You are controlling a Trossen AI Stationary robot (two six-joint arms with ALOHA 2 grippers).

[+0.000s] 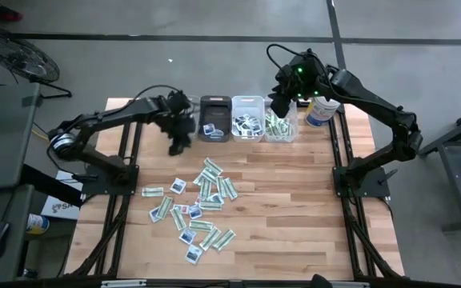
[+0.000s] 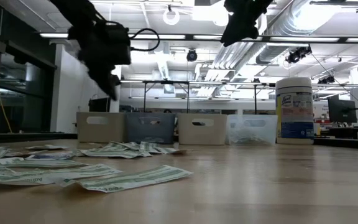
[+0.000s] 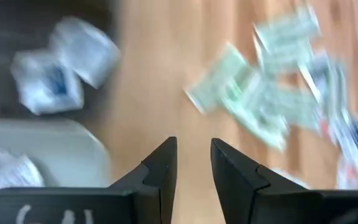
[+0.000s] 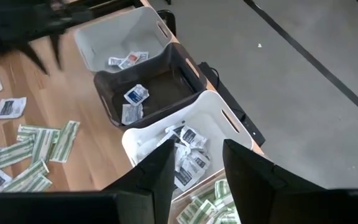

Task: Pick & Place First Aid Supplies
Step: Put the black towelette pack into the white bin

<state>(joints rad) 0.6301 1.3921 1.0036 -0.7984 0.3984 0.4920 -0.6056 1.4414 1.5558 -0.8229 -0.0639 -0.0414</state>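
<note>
The first aid supplies (image 1: pixel 198 206) lie scattered flat on the wooden table: narrow green-and-white strips and squarish white packets. More of them lie inside the bins at the far edge. My left gripper (image 1: pixel 178 146) hovers open above bare wood beside the dark bin (image 1: pixel 214 128); in its wrist view the fingers (image 3: pixel 193 146) have nothing between them. My right gripper (image 1: pixel 282 102) hangs open and empty high over the white bin (image 4: pixel 185 155) and the clear bin (image 1: pixel 281 128).
Several bins stand in a row at the far edge: a beige one (image 2: pixel 101 127), the dark one (image 2: pixel 151 129), the white one (image 2: pixel 202 129) and the clear one (image 2: pixel 252 129). A tall white canister (image 1: pixel 322 110) stands right of them. Bare wood lies at the table's right half (image 1: pixel 294 208).
</note>
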